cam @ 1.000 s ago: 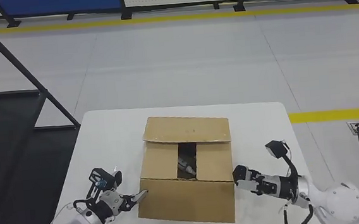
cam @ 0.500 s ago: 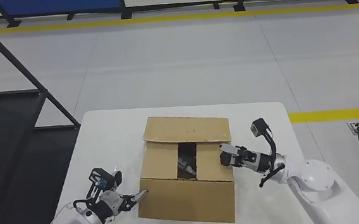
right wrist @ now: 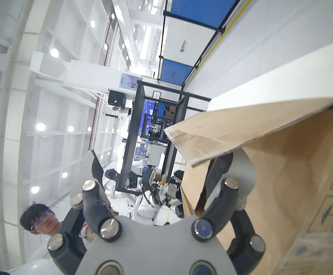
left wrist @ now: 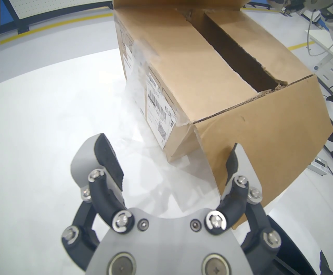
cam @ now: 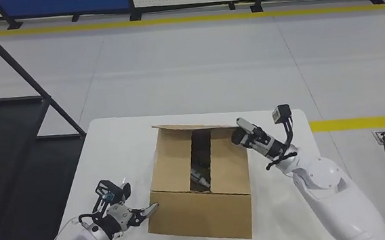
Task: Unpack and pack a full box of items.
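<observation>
White table (cam: 113,146) bearing a brown cardboard box (cam: 185,195) between two spread grippers.
We see the box mid-table, its two long top flaps lying nearly shut; the dark slot (cam: 200,161) between them leaves the contents too shadowed to identify. The far flap (cam: 193,126) stands up. Our right gripper (cam: 241,131), jaws apart, sits at the far right top corner, one finger beneath that flap. Our left gripper (cam: 147,212), jaws apart, rests just beside the near left corner.

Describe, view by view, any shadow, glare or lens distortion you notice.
Top view: the brown cardboard box shows deep shadow in the slot between its flaps. Left wrist view: the yellow floor line curves, bent by the lens. Right wrist view: round ceiling lamps glare white.
</observation>
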`<state>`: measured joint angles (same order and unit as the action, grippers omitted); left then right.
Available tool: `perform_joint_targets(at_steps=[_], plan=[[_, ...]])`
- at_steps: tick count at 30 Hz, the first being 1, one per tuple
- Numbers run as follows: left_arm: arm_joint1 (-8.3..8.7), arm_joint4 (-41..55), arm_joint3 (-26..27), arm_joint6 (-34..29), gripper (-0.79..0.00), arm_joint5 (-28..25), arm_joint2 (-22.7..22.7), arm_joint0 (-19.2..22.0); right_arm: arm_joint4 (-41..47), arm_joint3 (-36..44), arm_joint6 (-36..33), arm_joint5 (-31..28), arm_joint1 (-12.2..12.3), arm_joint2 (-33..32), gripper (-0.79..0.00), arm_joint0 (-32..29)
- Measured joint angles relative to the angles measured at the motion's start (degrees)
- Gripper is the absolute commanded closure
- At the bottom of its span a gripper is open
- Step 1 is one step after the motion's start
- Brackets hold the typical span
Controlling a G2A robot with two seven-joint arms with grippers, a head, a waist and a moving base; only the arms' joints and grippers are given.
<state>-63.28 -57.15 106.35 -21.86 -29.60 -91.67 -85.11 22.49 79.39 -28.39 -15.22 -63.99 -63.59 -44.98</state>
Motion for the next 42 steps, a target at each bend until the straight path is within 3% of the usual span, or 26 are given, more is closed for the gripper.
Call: perform_joint_targets(at_steps=[13,18,24,28,31,38,42], plan=[[0.00,0.0,0.0,0.0,-0.785,0.0,0.0,0.0,-1.2,-0.1,2.1,-0.2,-0.4,0.8,-0.785,0.8],[0.00,0.0,0.0,0.0,-0.785,0.0,0.0,0.0,0.0,-1.5,9.3,2.0,-1.9,2.8,-0.785,3.6],[0.00,0.0,0.0,0.0,-0.785,0.0,0.0,0.0,-4.6,-11.2,18.6,6.2,-5.0,8.6,-0.785,12.1],[0.00,0.0,0.0,0.0,-0.785,0.0,0.0,0.0,-5.8,-18.7,20.5,9.2,-7.2,12.3,-0.785,17.1],[0.00,0.0,0.0,0.0,-0.785,0.0,0.0,0.0,-6.4,-23.6,20.6,11.1,-8.6,14.4,-0.785,19.9],[0.00,0.0,0.0,0.0,-0.785,0.0,0.0,0.0,-6.0,-32.5,13.0,15.2,-11.1,17.3,-0.785,24.8],[0.00,0.0,0.0,0.0,-0.785,0.0,0.0,0.0,-5.9,-34.8,14.1,13.5,-12.1,17.3,-0.785,25.8]])
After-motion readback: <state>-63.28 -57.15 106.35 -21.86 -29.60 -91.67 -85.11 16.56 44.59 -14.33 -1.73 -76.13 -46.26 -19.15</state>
